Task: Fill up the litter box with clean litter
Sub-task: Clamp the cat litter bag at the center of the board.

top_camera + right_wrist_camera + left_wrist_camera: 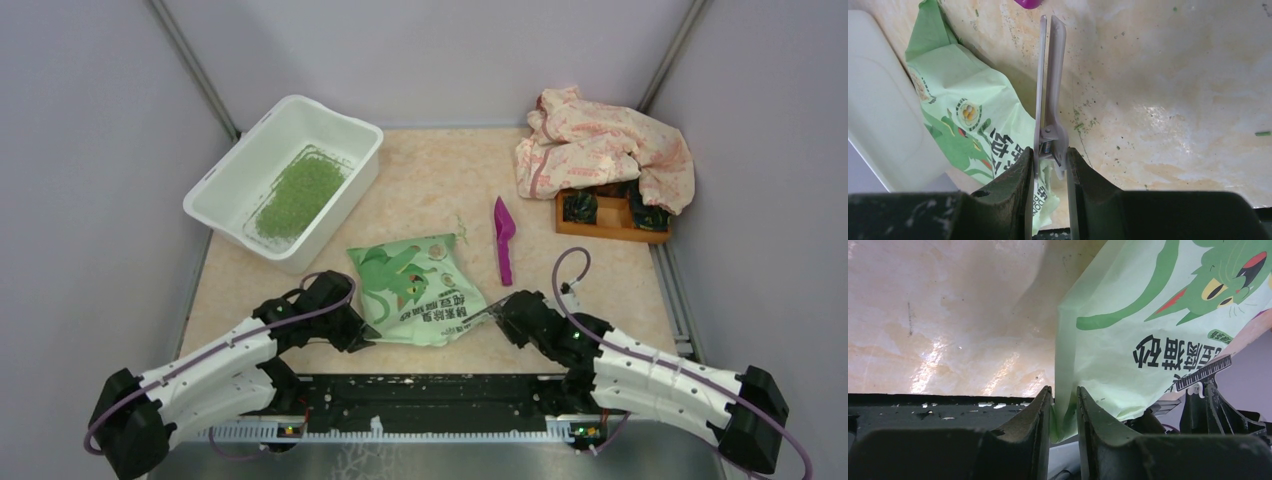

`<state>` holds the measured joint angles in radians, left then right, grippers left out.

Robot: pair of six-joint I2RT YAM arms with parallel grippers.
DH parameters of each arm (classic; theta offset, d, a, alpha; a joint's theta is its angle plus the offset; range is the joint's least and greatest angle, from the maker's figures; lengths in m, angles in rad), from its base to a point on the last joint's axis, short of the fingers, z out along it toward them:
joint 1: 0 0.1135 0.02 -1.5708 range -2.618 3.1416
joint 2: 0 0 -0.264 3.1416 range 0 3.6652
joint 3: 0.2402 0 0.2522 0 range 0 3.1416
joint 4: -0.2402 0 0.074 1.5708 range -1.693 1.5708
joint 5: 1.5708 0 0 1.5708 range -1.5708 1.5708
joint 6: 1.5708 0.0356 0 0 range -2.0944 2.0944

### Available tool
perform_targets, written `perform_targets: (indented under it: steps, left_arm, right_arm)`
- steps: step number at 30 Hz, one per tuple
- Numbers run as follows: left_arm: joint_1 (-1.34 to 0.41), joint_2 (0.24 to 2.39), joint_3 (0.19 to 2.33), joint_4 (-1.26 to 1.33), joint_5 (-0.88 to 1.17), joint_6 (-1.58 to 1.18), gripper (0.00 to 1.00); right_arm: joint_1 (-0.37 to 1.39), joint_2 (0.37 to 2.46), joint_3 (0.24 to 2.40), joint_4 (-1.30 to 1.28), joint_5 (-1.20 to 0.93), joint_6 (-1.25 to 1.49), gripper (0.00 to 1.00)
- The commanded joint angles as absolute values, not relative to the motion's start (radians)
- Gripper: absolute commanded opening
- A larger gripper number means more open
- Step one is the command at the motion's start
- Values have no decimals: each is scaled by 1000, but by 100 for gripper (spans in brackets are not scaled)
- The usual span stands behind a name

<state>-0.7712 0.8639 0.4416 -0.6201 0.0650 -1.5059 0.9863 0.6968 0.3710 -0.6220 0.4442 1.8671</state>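
1. Left gripper (1064, 412) clamps the glossy corner of the light green plastic bag (1128, 340).
2. Right gripper (1050, 172) pinches slim grey spring bag clip, jaws slightly apart.
3. Clean litter (298, 195), fine green granules, lies inside the white rounded litter box (232, 178), far left.

The place is recognised as a robotics lab test cell, not a home. A beige marble-patterned bench (430, 180) is closed in on three sides by plain pale grey wall panels (430, 50), which are joined by bare metal corner struts (195, 68). A white-and-black left arm (215, 365) and a matching right arm (650, 365) are bolted to a black mounting rail (430, 395) at the bench's near edge.
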Motion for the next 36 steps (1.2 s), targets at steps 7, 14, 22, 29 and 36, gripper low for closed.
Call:
perform_targets:
  steps: [7,14,22,29,36]
  left_arm:
    - [-786,885,449,-525,87,-1560,29]
    - [-786,851,457,-493,111,-1560,30]
    - [-786,846,474,-473,152,-1555,30]
    - [-787,861,478,-467,157,-1534,30]
    - [-787,878,459,-445,174,-1509,30]
  right_arm:
    - [997,714,467,-656,493,1803,0]
    - [997,716,501,-699,529,1755,0]
    - [997,713,483,-670,541,1732,0]
    - [997,658,414,-586,563,1716,0]
    - [997,666,386,-566,552,1701,0]
